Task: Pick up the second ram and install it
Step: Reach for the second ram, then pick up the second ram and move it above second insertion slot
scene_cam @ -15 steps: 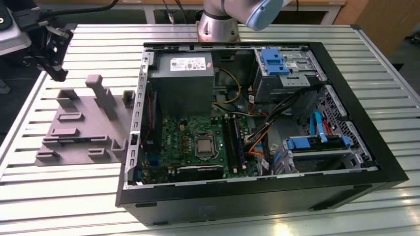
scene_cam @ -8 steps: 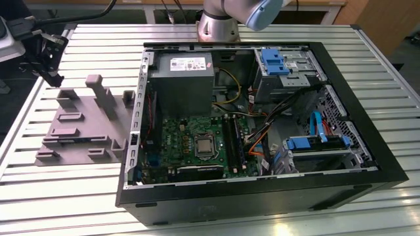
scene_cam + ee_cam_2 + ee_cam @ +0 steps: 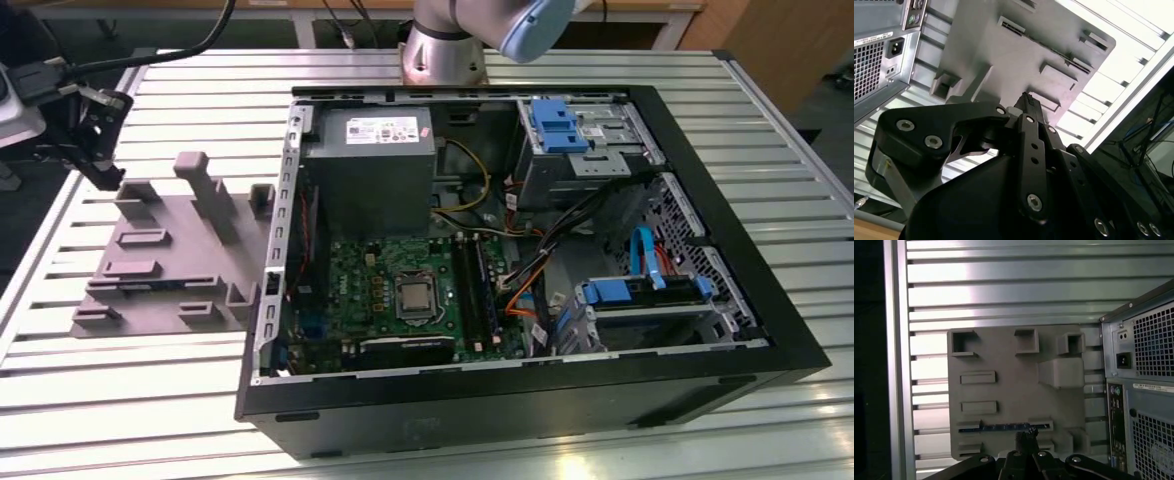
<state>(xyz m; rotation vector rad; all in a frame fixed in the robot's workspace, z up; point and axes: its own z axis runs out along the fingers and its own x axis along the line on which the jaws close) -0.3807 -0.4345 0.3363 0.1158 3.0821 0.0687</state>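
Your jaws look pinched shut with nothing in them, hanging just over the ram (image 3: 999, 427). It sits edge-up in a slot of the grey holder (image 3: 1004, 385), with its long axis running along that slot. The holder's raised blocks crowd in near that slot, and the PC case (image 3: 1149, 390) stands just beside the holder.

Open black computer case (image 3: 534, 410) lying on its side on a slatted metal counter (image 3: 134, 400), green motherboard (image 3: 354, 290) and gray power supply (image 3: 367, 180) exposed. Just beside it, toward the exterior view's left, a gray slotted holder (image 3: 167, 270). Behind the case, the arm's gray base (image 3: 441, 50).
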